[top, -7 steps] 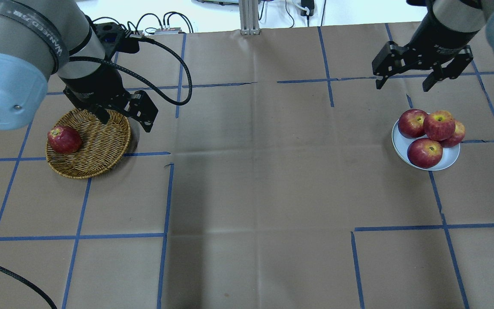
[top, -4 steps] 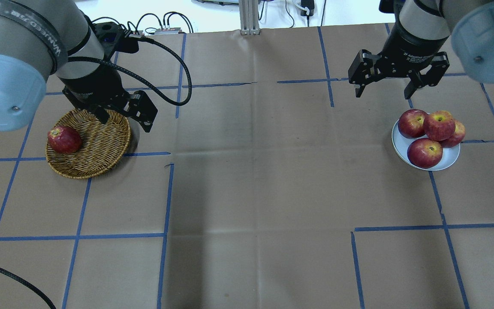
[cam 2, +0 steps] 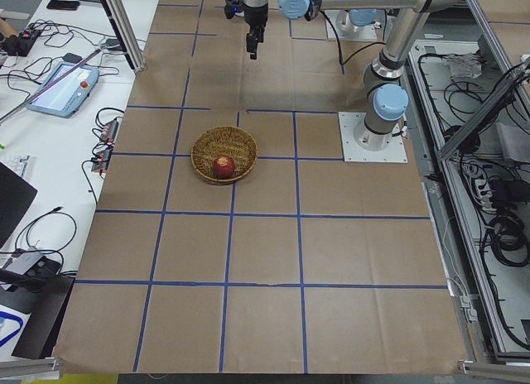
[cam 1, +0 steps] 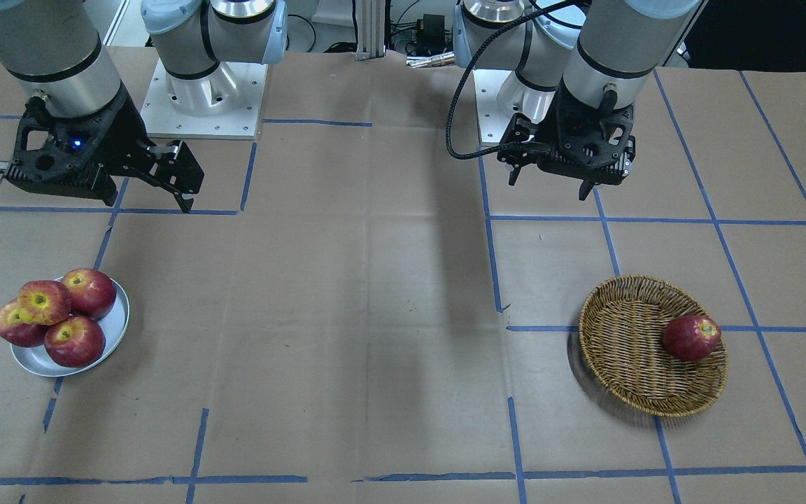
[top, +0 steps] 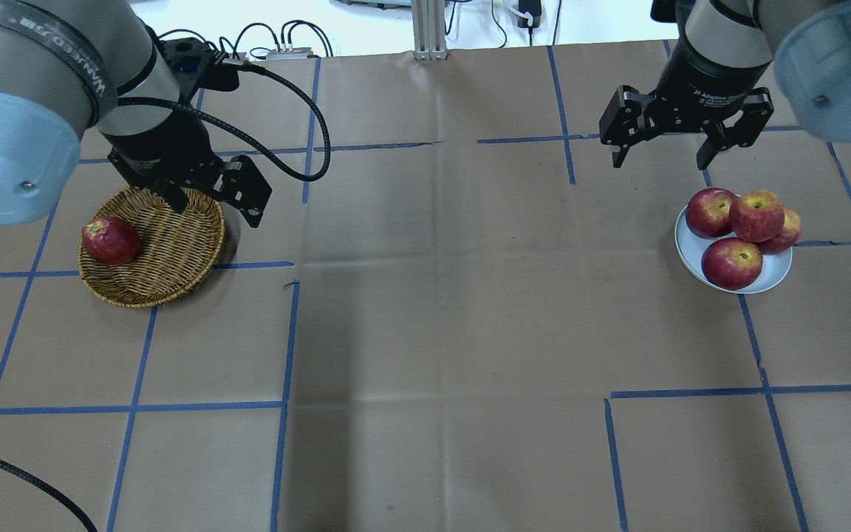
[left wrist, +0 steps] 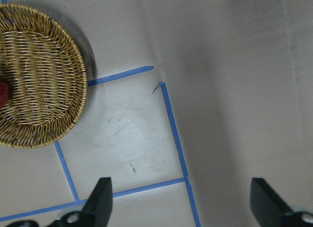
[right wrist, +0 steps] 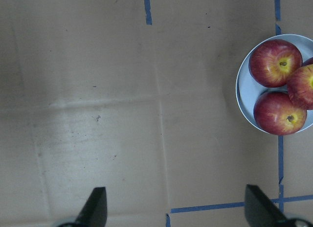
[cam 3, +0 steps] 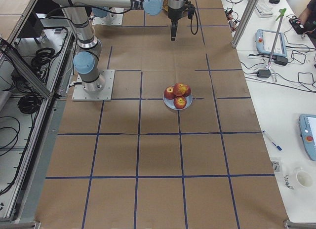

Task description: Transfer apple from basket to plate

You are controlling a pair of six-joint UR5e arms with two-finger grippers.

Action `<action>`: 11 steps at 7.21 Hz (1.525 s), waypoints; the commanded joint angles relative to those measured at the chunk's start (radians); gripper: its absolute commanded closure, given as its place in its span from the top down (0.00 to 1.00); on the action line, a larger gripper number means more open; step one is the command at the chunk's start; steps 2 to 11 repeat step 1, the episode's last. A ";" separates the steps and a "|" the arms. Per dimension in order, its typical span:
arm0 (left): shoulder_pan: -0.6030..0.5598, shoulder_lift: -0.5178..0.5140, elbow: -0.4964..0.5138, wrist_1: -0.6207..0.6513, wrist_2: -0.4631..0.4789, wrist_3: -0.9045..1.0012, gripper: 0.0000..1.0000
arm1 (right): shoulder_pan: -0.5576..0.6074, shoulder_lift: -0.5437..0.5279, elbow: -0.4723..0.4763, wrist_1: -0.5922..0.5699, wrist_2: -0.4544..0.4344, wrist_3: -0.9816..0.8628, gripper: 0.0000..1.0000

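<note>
Since the yellow-streaked apple [top: 756, 214] sits on top of three darker apples [top: 731, 264] heaped on the plate [top: 774, 278], the transfer looks finished for this fruit, and the step in hand appears to be the pause between one carry and whatever comes after. The right gripper [top: 660, 162] hangs above the table [top: 440, 310] beside the plate on the robot's side, its jaws spread wide and empty. The left gripper [top: 215, 210] is likewise wide and holds nothing, raised beside the basket [top: 174, 247] rather than over it, as its wrist view shows the wicker off to one side. One dark red apple [top: 110, 240] lies in the basket against the rim farthest from that gripper. If it is to go too, the left gripper would need to shift across the basket, straddle it, and come down. The plate is crowded, so another fruit could roll off.
</note>
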 commanded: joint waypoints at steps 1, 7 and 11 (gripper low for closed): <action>0.000 -0.001 -0.002 -0.002 0.000 -0.001 0.99 | 0.000 0.000 -0.002 -0.001 0.000 0.000 1.00; 0.000 -0.001 -0.002 -0.002 0.000 -0.001 0.99 | 0.000 0.000 -0.002 -0.001 0.000 0.000 1.00; 0.000 -0.001 -0.002 -0.002 0.000 -0.001 0.99 | 0.000 0.000 -0.002 -0.001 0.000 0.000 1.00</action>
